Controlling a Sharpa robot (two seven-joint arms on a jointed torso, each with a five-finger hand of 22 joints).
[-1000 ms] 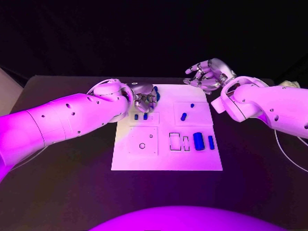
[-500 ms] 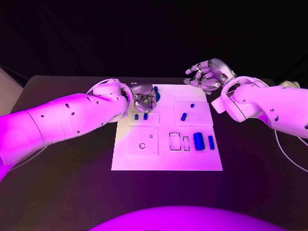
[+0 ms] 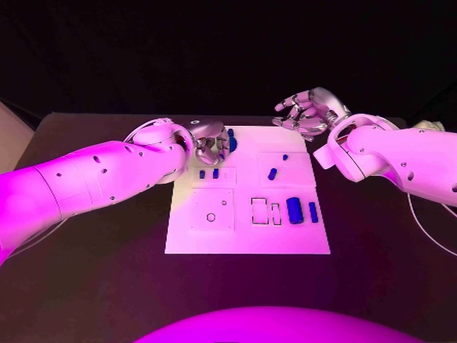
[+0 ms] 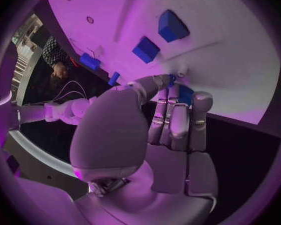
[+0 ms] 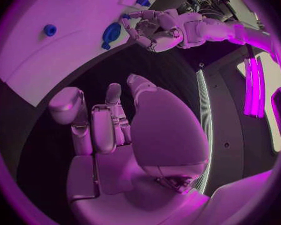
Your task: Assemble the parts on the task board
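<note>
Nowhere legible writing: left hand (image 3: pixel 212 143) over task board (image 3: pixel 247 239).

The white task board (image 3: pixel 247 236) lies flat at the desk centre. Two small blue parts (image 3: pixel 209 173) stand side by side in its upper-left area. Two larger blue parts (image 3: pixel 302 211) lie at its right.
</note>
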